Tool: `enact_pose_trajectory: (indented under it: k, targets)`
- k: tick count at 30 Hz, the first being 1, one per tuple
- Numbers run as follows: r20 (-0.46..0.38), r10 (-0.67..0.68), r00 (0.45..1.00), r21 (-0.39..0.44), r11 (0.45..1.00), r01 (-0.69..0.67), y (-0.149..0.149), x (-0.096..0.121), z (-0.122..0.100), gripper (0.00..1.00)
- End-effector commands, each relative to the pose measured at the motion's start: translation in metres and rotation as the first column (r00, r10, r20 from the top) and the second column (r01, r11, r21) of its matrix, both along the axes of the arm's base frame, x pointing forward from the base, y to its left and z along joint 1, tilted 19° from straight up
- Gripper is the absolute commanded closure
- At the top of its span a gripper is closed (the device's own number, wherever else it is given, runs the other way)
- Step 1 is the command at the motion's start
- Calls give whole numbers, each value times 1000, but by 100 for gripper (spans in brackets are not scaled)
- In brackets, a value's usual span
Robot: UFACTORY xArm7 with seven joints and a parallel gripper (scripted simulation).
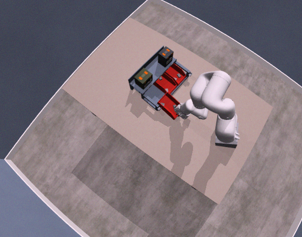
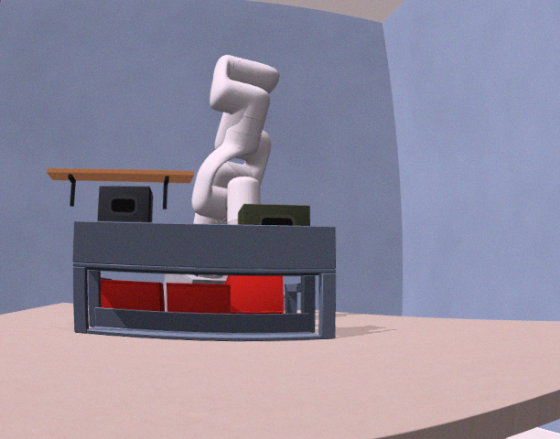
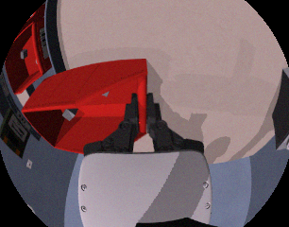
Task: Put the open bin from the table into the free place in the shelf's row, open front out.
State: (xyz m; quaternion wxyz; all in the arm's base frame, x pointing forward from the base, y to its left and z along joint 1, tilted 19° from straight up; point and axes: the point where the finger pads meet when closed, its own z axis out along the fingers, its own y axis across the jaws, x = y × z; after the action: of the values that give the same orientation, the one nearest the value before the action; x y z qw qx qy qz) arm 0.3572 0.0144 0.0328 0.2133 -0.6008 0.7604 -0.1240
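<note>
The red bin [image 1: 168,105] [image 2: 256,294] [image 3: 88,87] is in front of the shelf's free end, one end near the shelf's front edge. Small grey parts lie in it. My gripper [image 1: 176,110] [image 3: 142,101] is shut on the bin's end wall farthest from the shelf, one finger inside and one outside. Whether the bin's underside touches the table is hidden. On the grey shelf [image 1: 149,101] [image 2: 202,321], two red bins [image 1: 166,83] [image 1: 177,72] stand side by side; their backs show in the exterior view. The free place [image 1: 153,94] is beside them, at the green box's end.
A green box [image 1: 143,77] [image 2: 275,213] and a black box [image 1: 165,56] [image 2: 123,203] stand on the upper board behind the bin row. An orange-brown board [image 2: 119,175] on black brackets shows above the black box in the exterior view.
</note>
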Motion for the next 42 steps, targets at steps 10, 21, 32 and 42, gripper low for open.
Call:
enact_pose_trajectory:
  k: [10, 21, 32, 42]
  targets:
    - [2, 0, 1000, 0, 1000, 0, -1, -2, 8, 100]
    - [2, 0, 1000, 0, 1000, 0, -1, -2, 8, 100]
    - [2, 0, 1000, 0, 1000, 0, -2, -4, 16, 100]
    - [2, 0, 1000, 0, 1000, 0, -3, -7, 22, 100]
